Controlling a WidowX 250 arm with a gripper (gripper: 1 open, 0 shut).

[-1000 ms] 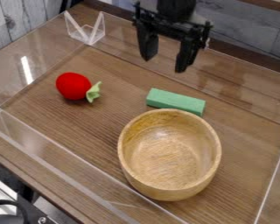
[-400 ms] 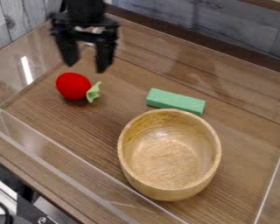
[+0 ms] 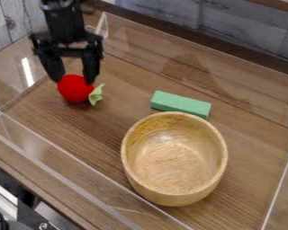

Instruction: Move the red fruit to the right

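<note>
Black gripper [image 3: 69,74] poised jaws-wide over small red toy fruit [image 3: 73,87] at far left; off-centre closing risked rolling it.

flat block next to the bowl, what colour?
Green; the flat block shows clearly in the camera view, just behind the wooden bowl.

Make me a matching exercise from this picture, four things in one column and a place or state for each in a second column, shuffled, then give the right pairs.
Things:
1. red fruit
2. green block
3. wooden bowl
4. gripper

Places or states:
A. empty, nearest the camera
B. open, pointing down over the fruit
C. on the left of the table, leafy end toward the block
D. lying flat just behind the bowl

Pairs: 1-C, 2-D, 3-A, 4-B
</note>
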